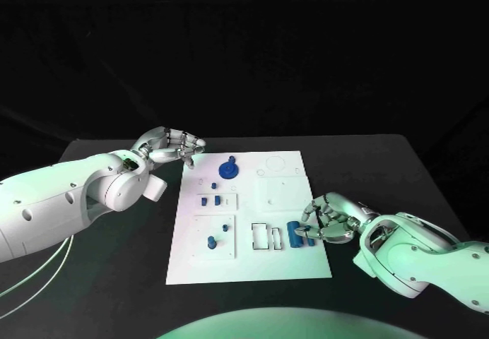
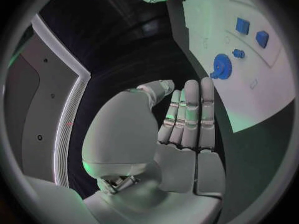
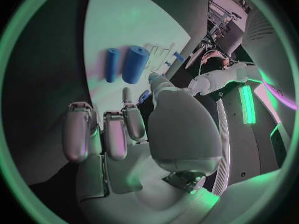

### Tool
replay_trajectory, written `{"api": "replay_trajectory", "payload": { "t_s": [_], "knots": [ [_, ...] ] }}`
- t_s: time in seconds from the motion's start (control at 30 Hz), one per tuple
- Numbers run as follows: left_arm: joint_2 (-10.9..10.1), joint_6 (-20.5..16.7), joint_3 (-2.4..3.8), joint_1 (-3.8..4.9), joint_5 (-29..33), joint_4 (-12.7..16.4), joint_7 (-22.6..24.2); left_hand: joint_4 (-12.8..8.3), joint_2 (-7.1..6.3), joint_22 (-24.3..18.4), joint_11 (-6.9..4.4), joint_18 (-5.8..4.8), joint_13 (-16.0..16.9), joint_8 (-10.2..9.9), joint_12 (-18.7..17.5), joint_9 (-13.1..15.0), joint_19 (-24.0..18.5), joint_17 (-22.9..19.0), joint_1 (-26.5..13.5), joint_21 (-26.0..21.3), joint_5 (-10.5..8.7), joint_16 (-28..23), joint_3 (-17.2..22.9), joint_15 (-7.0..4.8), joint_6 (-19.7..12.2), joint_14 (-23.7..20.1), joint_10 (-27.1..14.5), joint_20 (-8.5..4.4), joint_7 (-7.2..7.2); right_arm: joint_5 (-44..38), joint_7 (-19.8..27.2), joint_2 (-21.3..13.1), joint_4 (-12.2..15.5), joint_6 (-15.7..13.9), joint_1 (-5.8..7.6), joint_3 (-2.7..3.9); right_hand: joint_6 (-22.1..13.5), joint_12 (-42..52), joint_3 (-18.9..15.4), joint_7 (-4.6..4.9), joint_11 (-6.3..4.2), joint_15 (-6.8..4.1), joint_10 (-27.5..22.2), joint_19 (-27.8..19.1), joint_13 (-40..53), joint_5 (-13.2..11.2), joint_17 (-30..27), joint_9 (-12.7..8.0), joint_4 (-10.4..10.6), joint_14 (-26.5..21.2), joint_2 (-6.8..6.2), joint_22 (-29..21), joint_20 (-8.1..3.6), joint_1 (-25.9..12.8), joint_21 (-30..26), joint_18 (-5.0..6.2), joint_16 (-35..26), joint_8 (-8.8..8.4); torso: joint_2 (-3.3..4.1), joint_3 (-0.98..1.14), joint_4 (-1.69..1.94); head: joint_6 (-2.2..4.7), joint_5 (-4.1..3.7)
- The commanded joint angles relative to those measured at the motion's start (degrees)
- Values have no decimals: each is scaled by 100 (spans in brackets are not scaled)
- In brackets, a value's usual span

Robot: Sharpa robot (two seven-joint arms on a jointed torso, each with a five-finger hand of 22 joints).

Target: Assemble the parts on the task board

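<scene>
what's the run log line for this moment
left hand: open, off board corner | right hand: open, beside blue cylinders | task board: cylinders loose

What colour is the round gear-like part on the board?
Blue gear-like part, clearest in the left wrist view.

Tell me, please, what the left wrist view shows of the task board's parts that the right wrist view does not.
The left wrist view alone shows the whole blue gear on the task board, with two blue blocks farther along it. The right wrist view alone shows two blue cylinders lying side by side close before the right hand. Both show the white board and an empty hand: the left hand has its fingers straight and close together.
</scene>
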Motion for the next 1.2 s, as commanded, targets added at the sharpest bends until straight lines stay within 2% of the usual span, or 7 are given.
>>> {"api": "replay_trajectory", "payload": {
  "t_s": [0.03, 0.07, 0.23, 0.73, 1.2],
  "knots": [
    [14, 141, 3, -14, 112, 37, 79, 8, 18, -6, 10, 85, 5, -6, 20, 8, 4, 10, -28, -27, 16, 2, -28, 4, -44, -23, -31, 27, 4, -372, -368, 55, -20, 107, -48, 3, -45, -30, -83, -14, -9, 29, -41, 103, -1, 36, 134, 5, 2, 345, 59, 1071, 12, -4, -2, -64, 16, 40, -33, -25, 13, -35, -14],
    [14, 147, 3, -17, 122, 46, 77, 8, 18, -6, 10, 85, 5, -6, 20, 8, 4, 10, -28, -27, 16, 2, -28, 4, -44, -23, -31, 27, 4, -389, -378, 69, -24, 110, -58, 3, -42, -25, -115, -16, -9, 29, -36, 106, 6, 36, 144, 5, 4, 347, 72, 1074, 11, -7, 6, -66, 19, 48, -33, -28, 16, -41, -15],
    [13, 164, 3, -24, 144, 73, 69, 10, 20, -6, 11, 85, 5, -7, 22, 8, 3, 10, -29, -28, 16, 3, -28, 4, -47, -24, -33, 27, 6, -485, -428, 139, -38, 130, -103, 2, -22, -9, -216, -24, -16, 25, -17, 116, 32, 39, 169, 5, 6, 352, 119, 1087, 10, -7, 31, -71, 29, 78, -7, -17, 18, -60, -7],
    [-15, 167, 3, -27, 145, 92, 58, 12, 21, -8, 14, 84, 5, -8, 28, 8, 2, 11, -33, -30, 15, 5, -30, 7, -52, -28, -42, 29, 8, -784, -685, 325, -123, 351, -168, 2, 62, -21, -597, -62, -46, 2, -14, 121, 42, 44, 184, -3, 14, 353, 278, 1106, -7, -108, 39, -73, 30, 187, 15, -4, 22, -112, 16],
    [-27, 176, 3, -27, 136, 108, 41, 13, 21, -9, 15, 84, 5, -8, 30, 8, 1, 11, -34, -31, 15, 6, -30, 7, -53, -29, -45, 30, 9, -946, -935, 522, -217, 468, -204, 3, 123, -21, -756, -93, -72, -19, -3, 130, 53, 51, 201, 0, 8, 356, 353, 1120, -23, -88, 58, -78, 33, 261, 20, -20, 38, -134, -30]
  ]
}}
